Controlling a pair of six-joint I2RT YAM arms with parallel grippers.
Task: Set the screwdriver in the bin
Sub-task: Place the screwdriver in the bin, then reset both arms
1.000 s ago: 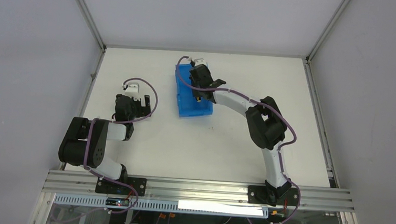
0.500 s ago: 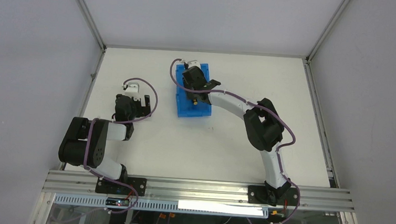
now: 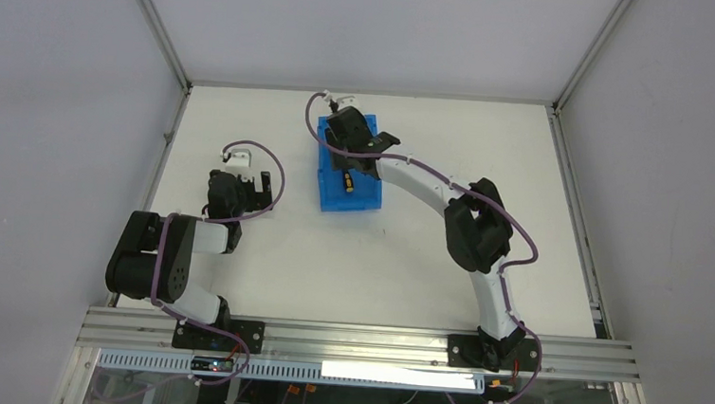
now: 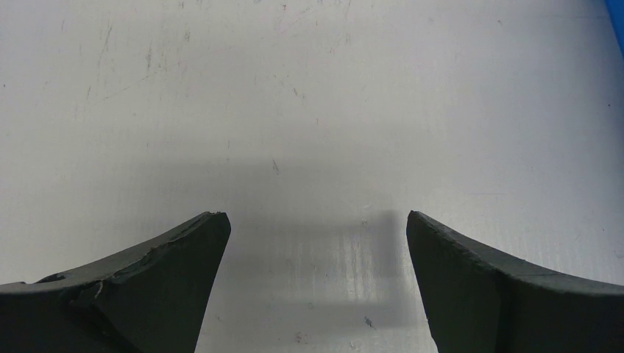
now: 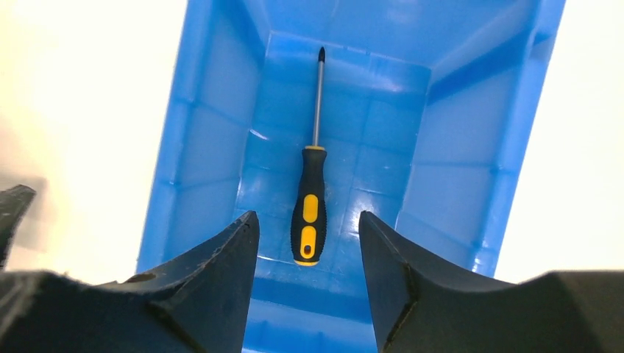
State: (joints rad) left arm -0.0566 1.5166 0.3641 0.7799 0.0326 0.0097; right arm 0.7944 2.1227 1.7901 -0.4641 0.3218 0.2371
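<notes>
Spread apart and holding nothing, the right claw [image 5: 307,218] hangs over the near end of the bin [image 5: 206,147], its two dark fingers framing the screwdriver [image 5: 312,169] without touching it. The screwdriver lies flat on the bin's blue floor, roughly along the middle, with the handle toward the claw and the tip pointing at the far wall, so the task looks done. The tool appears light and rigid, nothing fragile about it. Its thin metal shaft is likely smooth and prone to roll or slip between pads. The thick black handle with its yellow inserts is the sensible place to take hold, pinched across its width about halfway along. No brand, label or lettering can be read on the handle, and the bin's walls show only moulded ribs. The left claw [image 4: 316,215] is well off to the side, also wide open and empty, low over the bare scuffed table [image 4: 309,88].
</notes>
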